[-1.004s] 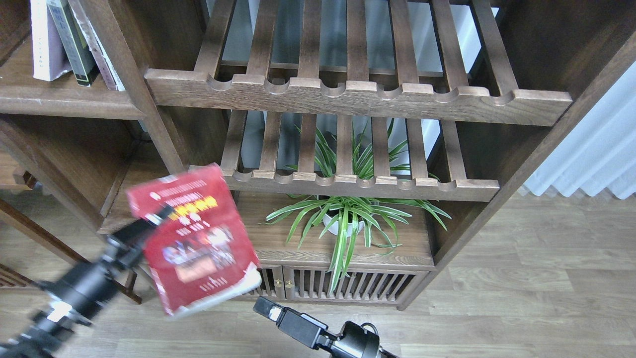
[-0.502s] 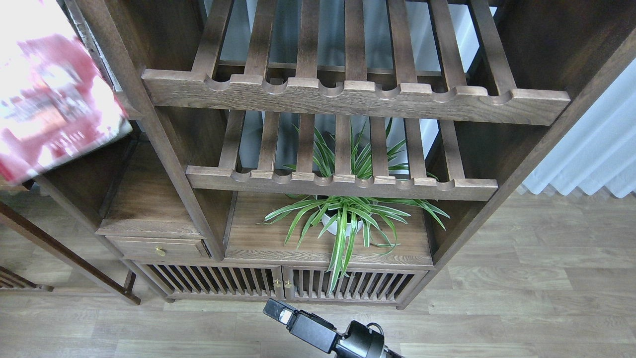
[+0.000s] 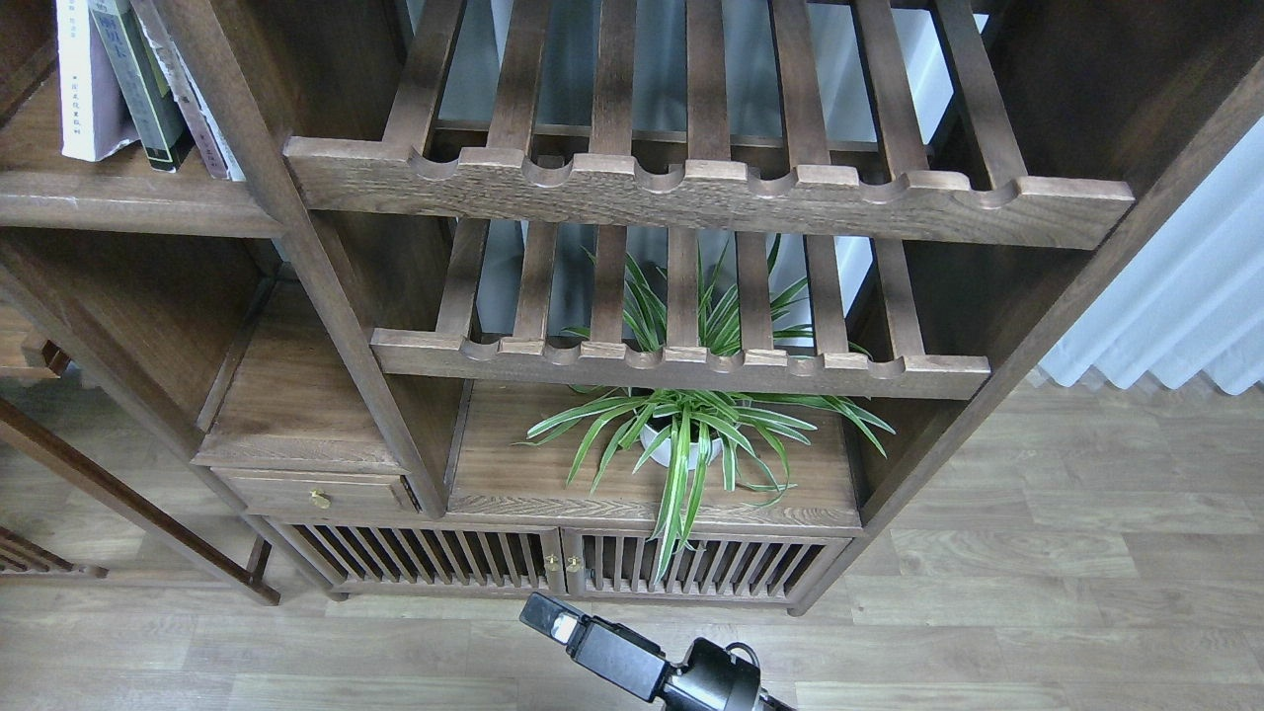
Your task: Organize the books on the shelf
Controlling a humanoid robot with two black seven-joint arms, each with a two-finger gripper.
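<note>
Head view: books (image 3: 118, 84) stand upright on the shelf (image 3: 128, 202), upper left of frame. Right gripper (image 3: 541, 614), bottom centre, seen end-on; opening cannot be told. Left gripper out of view. Judged: mid-placement; next move calls for putting the red book in the left gripper on the shelf.

Dark matt wooden shelf (image 3: 118, 202) bears paper books (image 3: 94, 89).
</note>
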